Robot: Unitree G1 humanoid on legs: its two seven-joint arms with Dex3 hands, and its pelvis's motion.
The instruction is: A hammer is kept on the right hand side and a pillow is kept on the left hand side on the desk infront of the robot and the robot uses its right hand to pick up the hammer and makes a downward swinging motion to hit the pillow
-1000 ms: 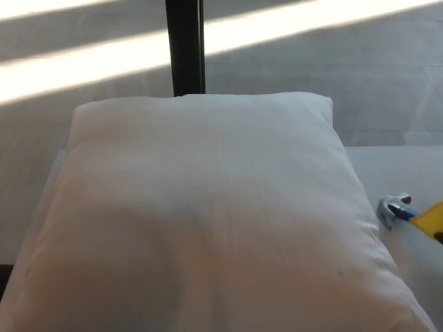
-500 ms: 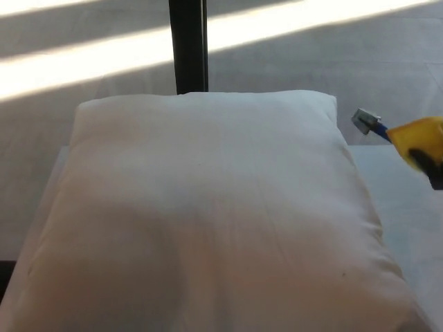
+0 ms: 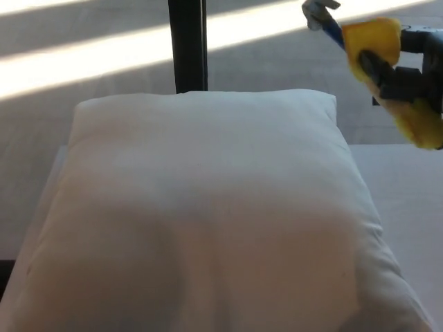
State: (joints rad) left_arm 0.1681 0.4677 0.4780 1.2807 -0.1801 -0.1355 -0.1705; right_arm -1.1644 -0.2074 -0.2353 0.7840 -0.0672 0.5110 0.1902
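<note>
A large white pillow [image 3: 208, 214] fills most of the head view, lying on the white desk [image 3: 408, 200]. At the top right, my black right hand [image 3: 408, 79] is shut on the yellow handle of the hammer [image 3: 377, 52]. The hammer is raised high above the pillow's far right corner, its metal head [image 3: 317, 12] pointing up and left near the top edge. My left hand does not show.
A black post [image 3: 187, 45] stands behind the pillow's far edge. Sunlit stripes cross the grey floor [image 3: 104, 62] beyond the desk. Bare desk surface shows to the right of the pillow and in a narrow strip along its left side.
The hammer has risen from the desk at the pillow's right side to high at the top right. My right hand has come into view on its handle.
</note>
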